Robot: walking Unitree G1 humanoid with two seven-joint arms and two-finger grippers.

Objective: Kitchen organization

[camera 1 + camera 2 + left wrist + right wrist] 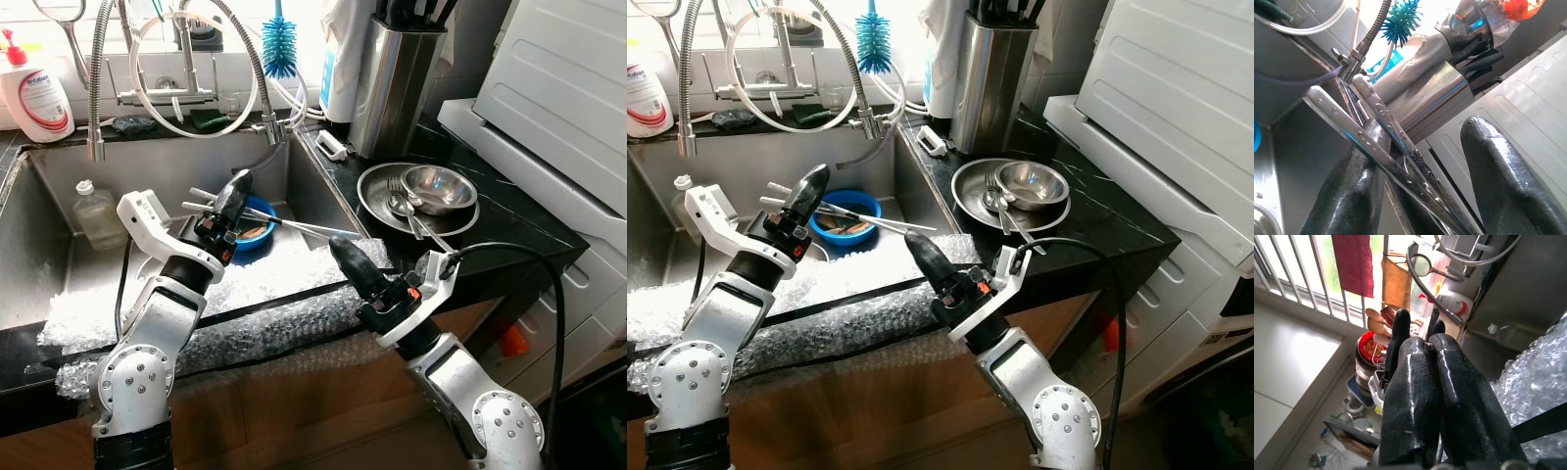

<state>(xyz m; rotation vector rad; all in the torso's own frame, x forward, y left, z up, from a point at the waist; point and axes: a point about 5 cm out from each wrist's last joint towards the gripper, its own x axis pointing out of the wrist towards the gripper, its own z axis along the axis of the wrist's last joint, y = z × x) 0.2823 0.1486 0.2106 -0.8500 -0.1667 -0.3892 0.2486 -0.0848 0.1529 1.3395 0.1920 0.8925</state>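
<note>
My left gripper [235, 193] hangs over the sink [59, 176], open around a bundle of silver cutlery [306, 228]. The handles stick out on both sides of its fingers, and in the left wrist view the patterned cutlery [1385, 131] crosses between the black fingers [1498, 166]. Just beyond it in the sink sits a blue bowl [261, 217] with something brown in it. My right gripper [346, 258] is over the counter's front edge, shut on the tip of the cutlery. Its fingers [1449, 382] are pressed together.
A steel plate [375, 210] on the black counter carries a steel bowl [439, 186] and forks [404, 206]. A steel knife holder [390, 83] stands behind it, with a white appliance [558, 88] to the right. Bubble wrap [245, 284] covers the sink's front edge. A plastic bottle [96, 213] stands in the sink.
</note>
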